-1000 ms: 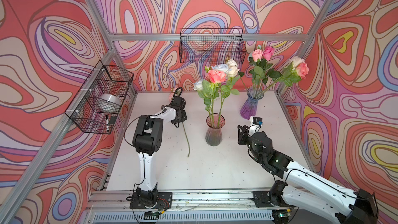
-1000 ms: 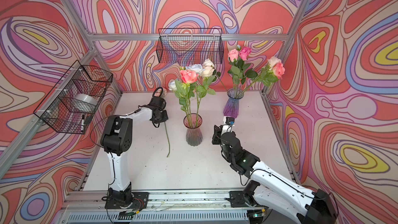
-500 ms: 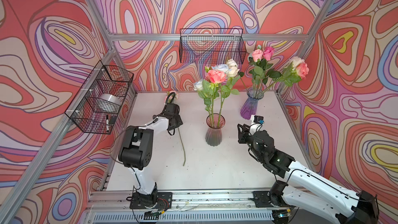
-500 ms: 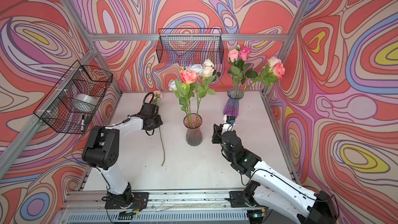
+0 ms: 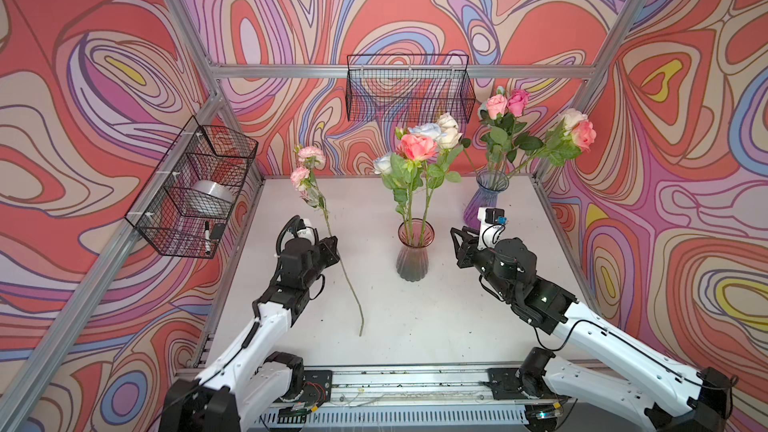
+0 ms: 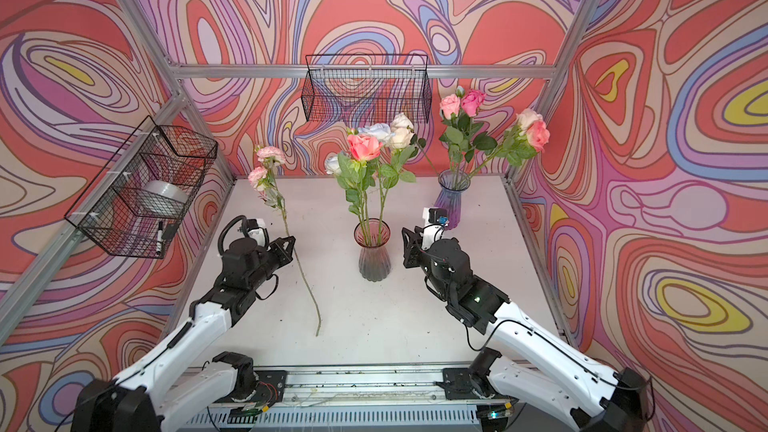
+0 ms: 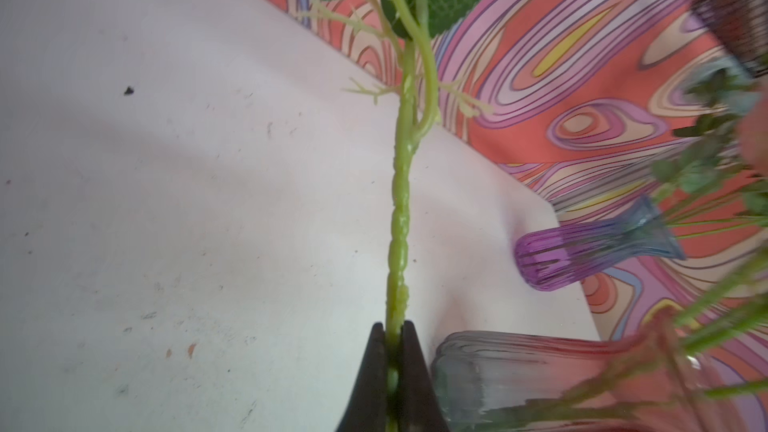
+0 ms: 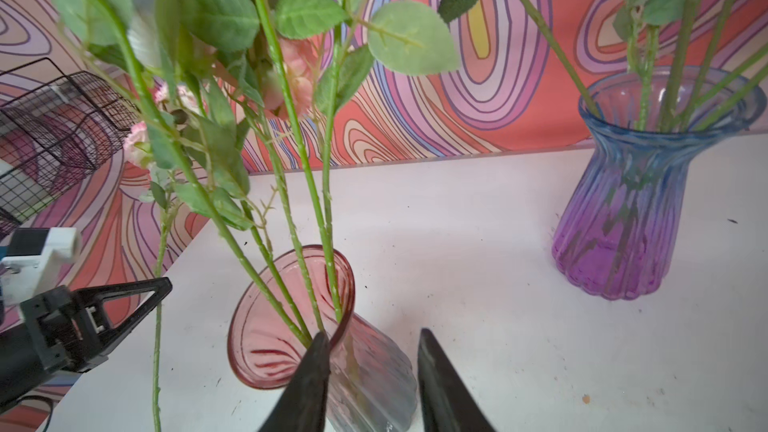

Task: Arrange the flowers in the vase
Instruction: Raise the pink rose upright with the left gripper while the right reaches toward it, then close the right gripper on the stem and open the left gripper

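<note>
Noting risks first, biggest thing down. White table: a dropped stem would only land flat on it, a small loss. Pink vase: narrow mouth, crowded with stems. My judgement is that swinging a long stem in could snag leaves or tip the glass.

Frilly pink flower: pinched about midway along its stem by the left gripper, jaws clamped on it. The blooms stand high, well left of the pink vase. Top-heavy, it may twist in so thin a grip. Right gripper: just beside the pink vase, jaws apart, holding nothing. A careless nudge could topple the vase.

Containers:
- Back-wall wire basket: nothing seen inside.
- Side wire basket: silver roll, marker.
- Purple-blue vase: pink and coral roses, some leaning right.
- Pink vase: coral, white and pale blue roses, upright.
</note>
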Motion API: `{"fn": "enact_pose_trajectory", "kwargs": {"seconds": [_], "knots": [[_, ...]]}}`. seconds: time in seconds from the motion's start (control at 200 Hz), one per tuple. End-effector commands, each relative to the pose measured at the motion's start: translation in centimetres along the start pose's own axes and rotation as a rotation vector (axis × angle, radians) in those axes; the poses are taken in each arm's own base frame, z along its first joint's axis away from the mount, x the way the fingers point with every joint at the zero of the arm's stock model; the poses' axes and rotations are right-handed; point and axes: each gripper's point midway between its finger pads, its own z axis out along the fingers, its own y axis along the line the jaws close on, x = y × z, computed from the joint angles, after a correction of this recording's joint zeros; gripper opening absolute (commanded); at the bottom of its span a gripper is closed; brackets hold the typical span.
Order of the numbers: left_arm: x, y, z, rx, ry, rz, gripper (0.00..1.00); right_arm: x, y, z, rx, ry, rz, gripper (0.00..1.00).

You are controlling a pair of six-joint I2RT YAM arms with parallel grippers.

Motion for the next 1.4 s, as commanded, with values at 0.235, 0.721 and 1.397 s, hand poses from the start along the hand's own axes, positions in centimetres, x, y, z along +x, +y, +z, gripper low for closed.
{"fn": "enact_pose_trajectory", "kwargs": {"seconds": [0.235,0.721,1.397], "knots": [[-4.1,-10.1,-8.4,0.395,-0.207,0.180,0.00,-2.3,6.0,0.8,-0.254,0.038,-0.050,0.37],[-6.9,-19.5,-11.0,0.642,-0.203,0.313,0.00,-3.5,18.4,0.6,-0.561,0.074,-0.201,0.38],[-5.6,-18.7,-10.4,0.684,-0.180,0.212,0.00,2.1,24.7,2.8,-0.720,0.229,-0.254,0.31]]}}
